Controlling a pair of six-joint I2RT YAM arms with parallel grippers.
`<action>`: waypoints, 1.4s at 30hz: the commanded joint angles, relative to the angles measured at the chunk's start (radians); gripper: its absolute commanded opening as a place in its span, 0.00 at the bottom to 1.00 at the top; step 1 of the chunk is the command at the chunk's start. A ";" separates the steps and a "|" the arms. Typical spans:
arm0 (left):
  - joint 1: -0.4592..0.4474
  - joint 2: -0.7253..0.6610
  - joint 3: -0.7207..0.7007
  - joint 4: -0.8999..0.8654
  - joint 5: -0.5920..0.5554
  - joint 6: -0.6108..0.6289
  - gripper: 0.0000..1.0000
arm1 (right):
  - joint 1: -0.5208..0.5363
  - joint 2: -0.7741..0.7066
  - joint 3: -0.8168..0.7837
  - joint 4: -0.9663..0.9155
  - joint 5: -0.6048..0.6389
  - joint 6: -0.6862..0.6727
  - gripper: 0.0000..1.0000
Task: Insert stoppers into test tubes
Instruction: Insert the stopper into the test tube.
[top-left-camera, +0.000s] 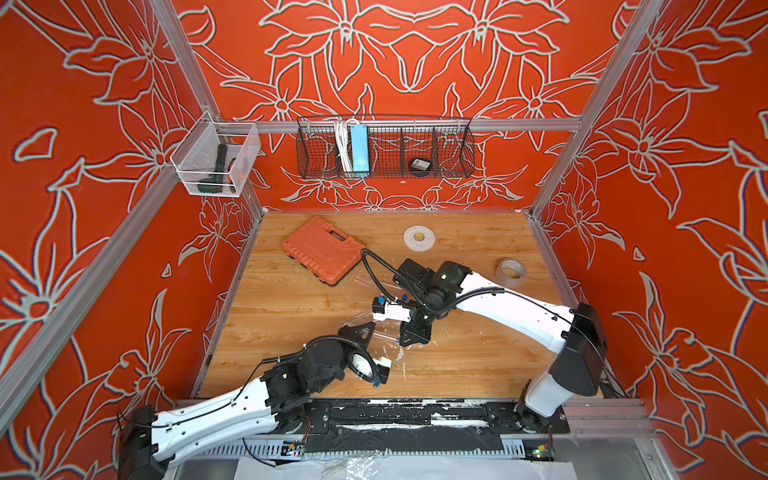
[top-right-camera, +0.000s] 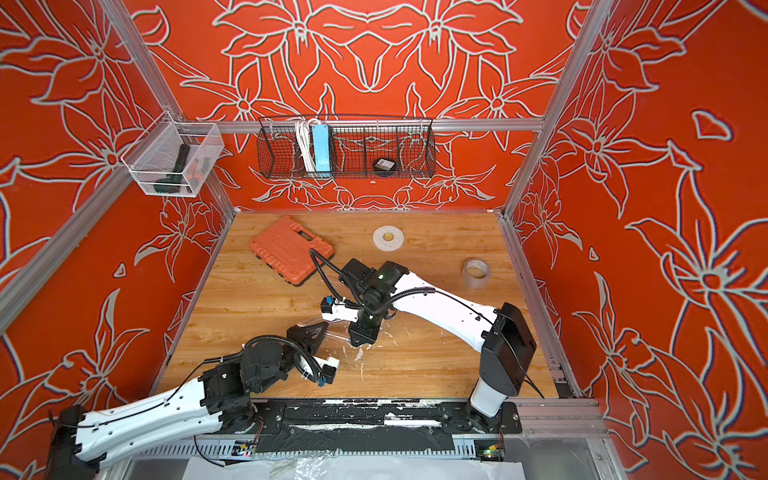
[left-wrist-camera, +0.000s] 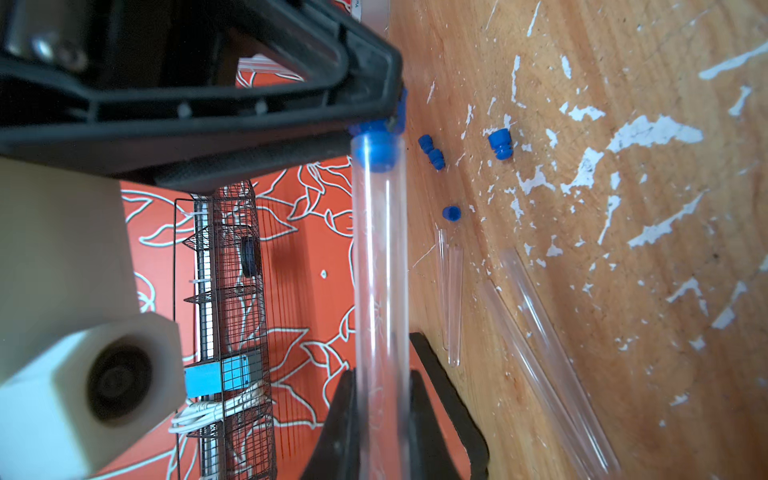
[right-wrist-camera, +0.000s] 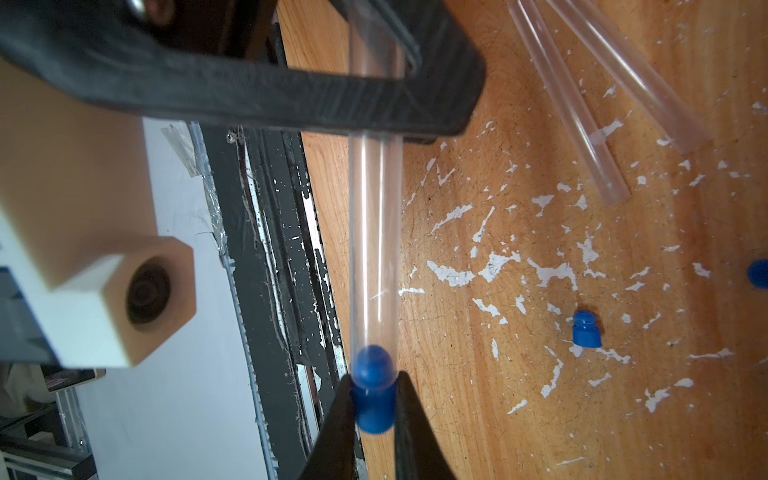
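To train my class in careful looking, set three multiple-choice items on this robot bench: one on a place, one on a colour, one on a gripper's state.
1. Where does the orange case lie?
A. in the wire basket
B. on the table
C. in the clear bin

2. What colour are the stoppers?
A. blue
B. white
C. green

3. The right gripper is:
A. open and empty
B. shut on a tape roll
C. shut on a stopper

Answers:
1 B, it lies flat on the wood.
2 A, each loose one is bright blue.
3 C, its jaws pinch one at the mouth of the test tube.
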 joint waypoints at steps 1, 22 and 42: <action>-0.045 0.010 -0.012 0.053 0.244 0.050 0.00 | 0.006 0.019 0.099 0.281 -0.079 -0.020 0.00; -0.047 0.024 -0.010 0.045 0.367 0.008 0.00 | 0.023 0.057 0.158 0.487 -0.123 0.026 0.00; -0.046 0.018 0.026 0.015 0.149 -0.288 0.00 | -0.132 -0.476 -0.278 0.551 -0.025 0.279 0.60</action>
